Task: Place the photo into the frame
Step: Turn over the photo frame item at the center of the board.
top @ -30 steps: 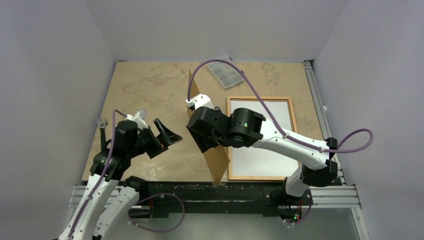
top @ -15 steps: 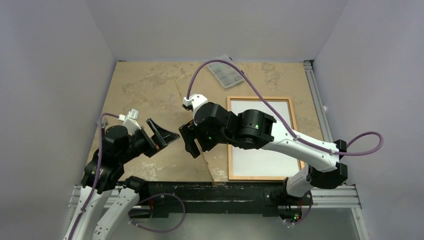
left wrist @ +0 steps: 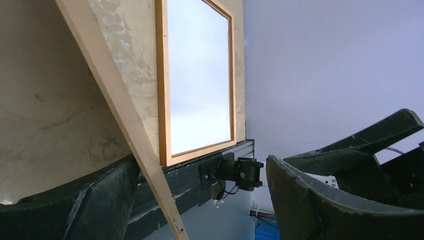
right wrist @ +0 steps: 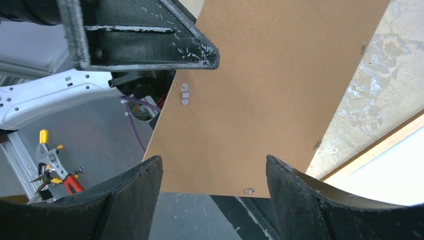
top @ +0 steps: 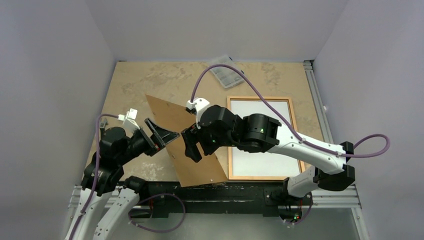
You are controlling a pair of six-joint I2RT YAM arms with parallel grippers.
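The backing board (top: 197, 167) leans tilted beside the frame (top: 260, 98), leaving the frame's opening exposed for loading. The left gripper (top: 165, 132) and right gripper (top: 191, 147) both gape wide, and neither clamps the board.

No readable text, labels or numbers anywhere.

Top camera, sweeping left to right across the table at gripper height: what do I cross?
In order: left gripper → brown backing board → frame. The right gripper hangs over the board, so I left it out.
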